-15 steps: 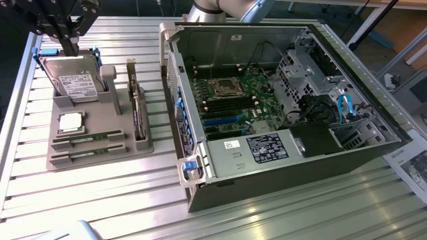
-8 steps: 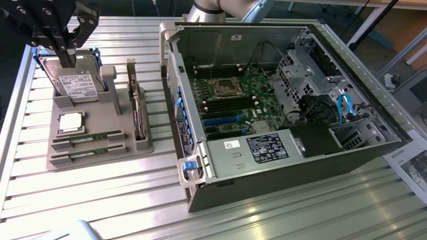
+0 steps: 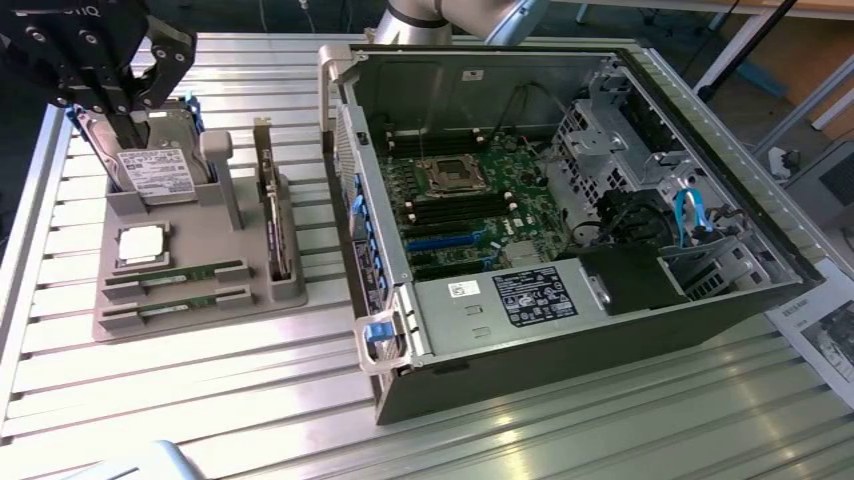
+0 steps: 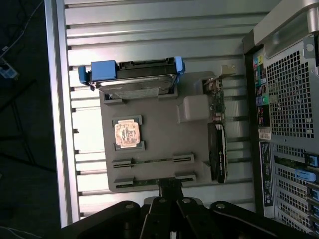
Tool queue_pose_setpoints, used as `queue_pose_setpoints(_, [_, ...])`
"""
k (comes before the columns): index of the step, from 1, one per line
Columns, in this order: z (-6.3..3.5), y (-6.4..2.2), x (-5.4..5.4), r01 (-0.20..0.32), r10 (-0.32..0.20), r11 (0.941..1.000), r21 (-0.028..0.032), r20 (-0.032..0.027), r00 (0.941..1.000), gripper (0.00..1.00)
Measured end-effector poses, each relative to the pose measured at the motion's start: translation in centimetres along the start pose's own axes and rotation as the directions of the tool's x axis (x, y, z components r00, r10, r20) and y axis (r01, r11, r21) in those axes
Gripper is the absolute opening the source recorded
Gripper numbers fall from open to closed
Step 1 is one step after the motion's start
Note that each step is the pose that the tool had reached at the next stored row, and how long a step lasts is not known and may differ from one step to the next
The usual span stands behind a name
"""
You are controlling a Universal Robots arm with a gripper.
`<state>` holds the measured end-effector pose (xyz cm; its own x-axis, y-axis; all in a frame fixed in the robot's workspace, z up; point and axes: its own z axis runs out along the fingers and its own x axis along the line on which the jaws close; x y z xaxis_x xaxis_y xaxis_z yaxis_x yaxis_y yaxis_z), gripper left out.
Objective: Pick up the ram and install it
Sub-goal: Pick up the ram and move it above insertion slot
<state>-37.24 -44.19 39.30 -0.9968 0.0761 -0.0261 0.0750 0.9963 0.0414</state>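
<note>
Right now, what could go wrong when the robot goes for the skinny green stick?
The tool is shut, so it might bump the ram instead of straddling it. A second stick lies right beside it and could get nudged. The hard drive stands close by the tool and might get knocked.
</note>
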Motion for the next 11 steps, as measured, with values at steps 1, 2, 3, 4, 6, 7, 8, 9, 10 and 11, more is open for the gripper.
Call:
queue_pose_setpoints(1, [0.00, 0.00, 0.00, 0.000, 0.000, 1.0000, 0.0000, 0.0000, 1.0000, 0.10])
queue_pose_setpoints(2, [0.00, 0.00, 0.00, 0.000, 0.000, 1.0000, 0.0000, 0.0000, 1.0000, 0.10])
queue_pose_setpoints(3, [0.00, 0.00, 0.00, 0.000, 0.000, 1.0000, 0.0000, 0.0000, 1.0000, 0.10])
queue_pose_setpoints(4, [0.00, 0.00, 0.00, 0.000, 0.000, 1.0000, 0.0000, 0.0000, 1.0000, 0.10])
queue_pose_setpoints(6, [0.00, 0.00, 0.00, 0.000, 0.000, 1.0000, 0.0001, 0.0000, 1.0000, 0.10])
queue_pose_setpoints(7, [0.00, 0.00, 0.00, 0.000, 0.000, 1.0000, 0.0000, 0.0000, 1.0000, 0.10])
queue_pose_setpoints(8, [0.00, 0.00, 0.00, 0.000, 0.000, 1.0000, 0.0000, 0.0000, 1.0000, 0.10])
queue_pose_setpoints(9, [0.00, 0.00, 0.00, 0.000, 0.000, 1.0000, 0.0000, 0.0000, 1.0000, 0.10])
queue_pose_setpoints(10, [0.00, 0.00, 0.00, 0.000, 0.000, 1.0000, 0.0000, 0.0000, 1.0000, 0.10])
queue_pose_setpoints(11, [0.00, 0.00, 0.00, 0.000, 0.000, 1.0000, 0.0000, 0.0000, 1.0000, 0.10])
